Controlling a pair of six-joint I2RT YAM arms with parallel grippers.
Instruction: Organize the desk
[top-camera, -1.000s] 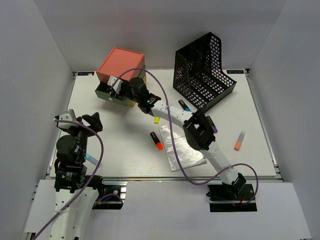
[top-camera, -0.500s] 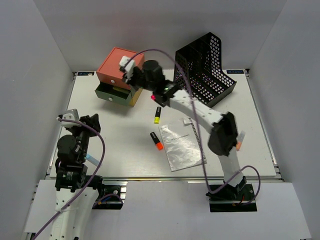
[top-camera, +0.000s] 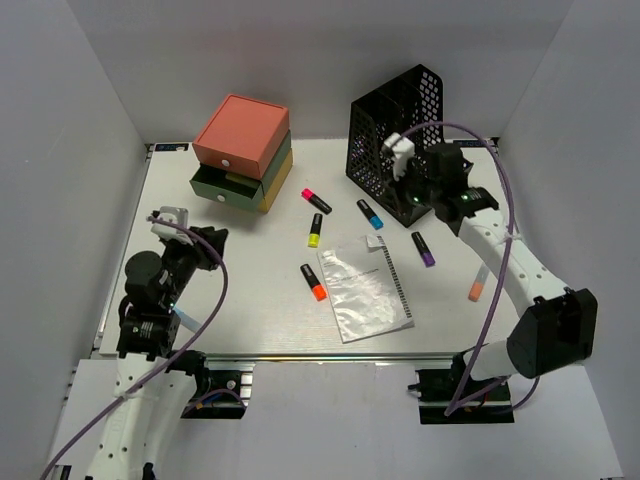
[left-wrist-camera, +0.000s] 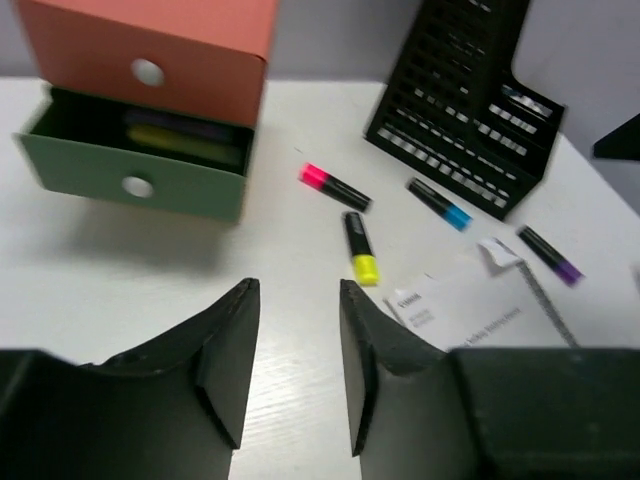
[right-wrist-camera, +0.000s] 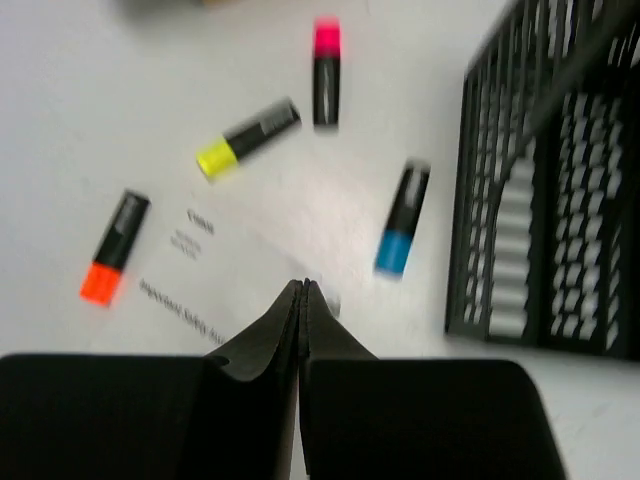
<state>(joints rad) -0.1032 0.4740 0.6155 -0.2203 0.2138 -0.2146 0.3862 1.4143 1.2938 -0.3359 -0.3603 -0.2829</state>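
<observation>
Top external shows the desk (top-camera: 250, 260) filling the white-walled enclosure, with a stacked drawer box (top-camera: 243, 140) at its far left and a black mesh file holder (top-camera: 405, 135) at its far right. The green drawer (left-wrist-camera: 135, 165) stands pulled out, with what look like yellow and purple markers inside. 6 highlighters lie loose across the middle: pink (top-camera: 316, 200), yellow (top-camera: 315, 231), blue (top-camera: 370, 213), purple (top-camera: 423, 249), red-orange (top-camera: 314, 283) and a pale orange one (top-camera: 480, 283) off to the right. A clear plastic sleeve (top-camera: 365, 292) with printed paper lies among them. The left gripper (left-wrist-camera: 297, 295) hangs above the near left of the desk with its jaws apart and nothing between them. The right gripper (right-wrist-camera: 302, 290) has its fingers pressed together on nothing, high over the blue highlighter and just beside the holder's front. The tidying looks barely begun. Several slips seem possible. The right fingers must part before descending, or they will only shove a highlighter away. These round bodies would probably roll from a glancing touch. The right wrist is close enough to the mesh that a careless swing could tip it. The protruding drawer invites a bump from the left arm, and the flat sleeve offers little to pinch.
</observation>
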